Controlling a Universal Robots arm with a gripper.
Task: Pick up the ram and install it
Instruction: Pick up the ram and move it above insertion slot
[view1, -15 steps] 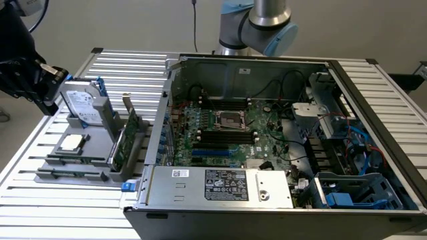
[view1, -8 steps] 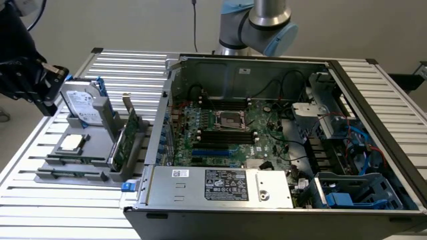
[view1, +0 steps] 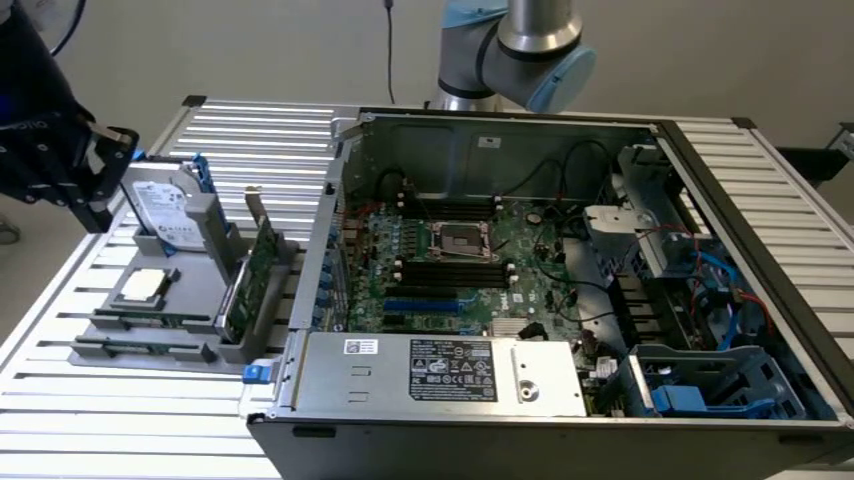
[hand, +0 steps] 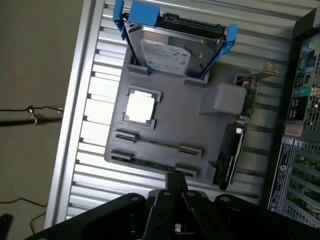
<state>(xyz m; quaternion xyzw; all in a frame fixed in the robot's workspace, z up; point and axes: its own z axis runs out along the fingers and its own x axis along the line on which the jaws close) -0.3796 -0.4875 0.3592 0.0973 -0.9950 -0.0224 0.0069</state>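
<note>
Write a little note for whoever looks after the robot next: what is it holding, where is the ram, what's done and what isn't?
End effector: shut, holding nothing, hovering over the near edge of the gray holder.
Ram: on edge in the holder, beside the silver processor chip. The holder sits on the slatted table, on the exterior view's left of the open computer case.
Done: nothing yet; the ram is not lifted.
Left: picking it up and installing it in the motherboard's black slots.
</note>
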